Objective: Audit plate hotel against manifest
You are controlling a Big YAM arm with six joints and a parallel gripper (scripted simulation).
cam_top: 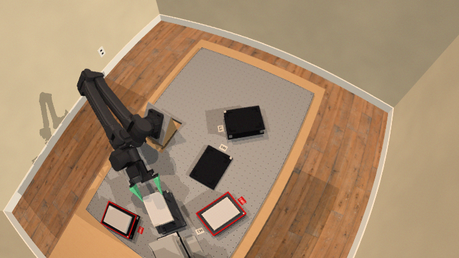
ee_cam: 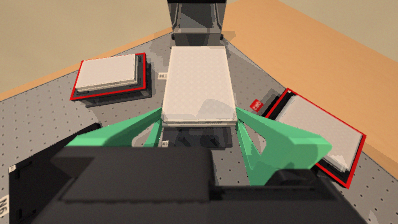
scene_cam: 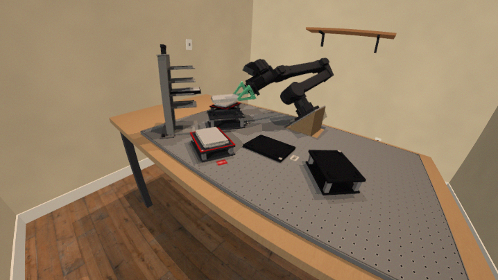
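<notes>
Got the fingers spread wide but clamped on the long sides of a white plate [ee_cam: 199, 82], right at its near end. Looks like a carry step: plate raised off the dark nest [cam_top: 176, 214] below, pointing toward the hotel H1 [scene_cam: 164, 93]. Guessing the next move needs levelling the plate, lining it up with the right shelf and sliding it home to the back stop. Can't read any ID label, so can't say which slot.

Only in the exterior view: plate tilted and clear of the nest, plus the shelf levels, one seemingly occupied. Only in the wrist view: how the fingers straddle the plate. From the top: both red-rimmed nests [scene_cam: 212, 149] on the counter [scene_cam: 278, 215] already loaded with white plates, hotel mostly cropped off.
</notes>
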